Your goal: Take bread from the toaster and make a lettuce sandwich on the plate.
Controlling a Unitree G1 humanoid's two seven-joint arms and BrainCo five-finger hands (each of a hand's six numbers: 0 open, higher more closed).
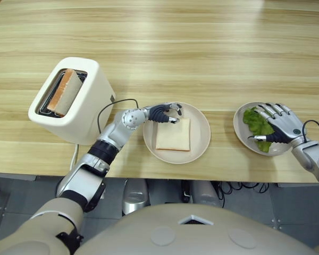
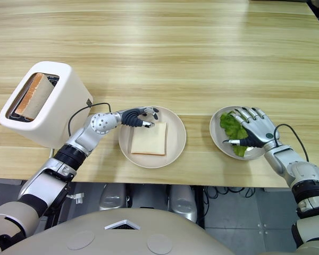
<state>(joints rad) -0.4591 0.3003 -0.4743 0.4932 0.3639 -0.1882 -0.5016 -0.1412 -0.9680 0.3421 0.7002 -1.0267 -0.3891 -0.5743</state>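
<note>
A white toaster [image 1: 77, 114] stands at the left with one toasted bread slice [image 1: 64, 91] sticking out of its slot. On the cream plate [image 1: 201, 139] in the middle a pale bread slice [image 1: 173, 135] lies flat. My left hand [image 1: 165, 112] hovers over the plate's upper left rim, fingers loosely bent, their tips at the slice's top edge and nothing held. At the right, green lettuce [image 1: 252, 121] lies in a small dish [image 1: 241, 133]. My right hand [image 1: 280, 126] rests spread over the lettuce, fingers extended, thumb at the dish's front.
A black cable [image 1: 117, 102] loops from my left wrist to my left forearm. The wooden table [image 1: 202, 48] stretches far back behind the plates. Both plates sit close to the table's front edge [image 1: 202, 172].
</note>
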